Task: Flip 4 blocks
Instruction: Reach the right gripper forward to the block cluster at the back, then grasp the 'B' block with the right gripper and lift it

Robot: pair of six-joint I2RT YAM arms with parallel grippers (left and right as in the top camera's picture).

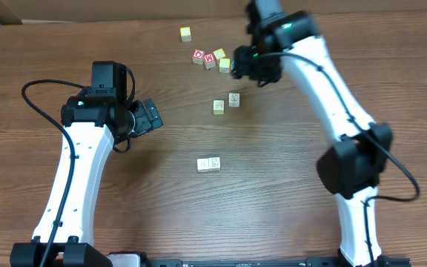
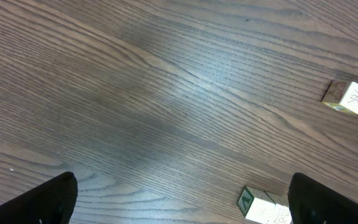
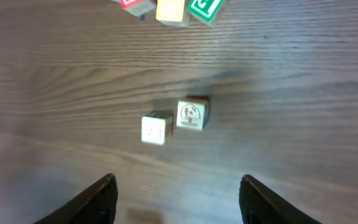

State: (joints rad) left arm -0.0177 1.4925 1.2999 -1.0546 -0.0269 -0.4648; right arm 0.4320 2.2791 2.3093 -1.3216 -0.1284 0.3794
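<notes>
Four pale blocks lie in two pairs. One pair [image 1: 219,107] [image 1: 234,99] sits right of the table's middle and shows in the right wrist view as a blank-looking cube [image 3: 156,129] close beside a picture-faced cube [image 3: 191,114]. The other pair [image 1: 203,165] [image 1: 214,163] lies side by side nearer the front. In the left wrist view one of these, with a green side face [image 2: 263,208], is just inside the right finger. My left gripper [image 1: 150,116] [image 2: 179,186] is open over bare wood. My right gripper [image 1: 242,67] [image 3: 178,180] hangs above the table, open, with nothing between its fingers.
A cluster of red, yellow and green-faced cubes [image 1: 212,59] [image 3: 170,9] lies at the back, just left of my right gripper. A lone yellow cube [image 1: 186,33] sits further back. In the left wrist view a pale cube [image 2: 347,96] shows at the right edge.
</notes>
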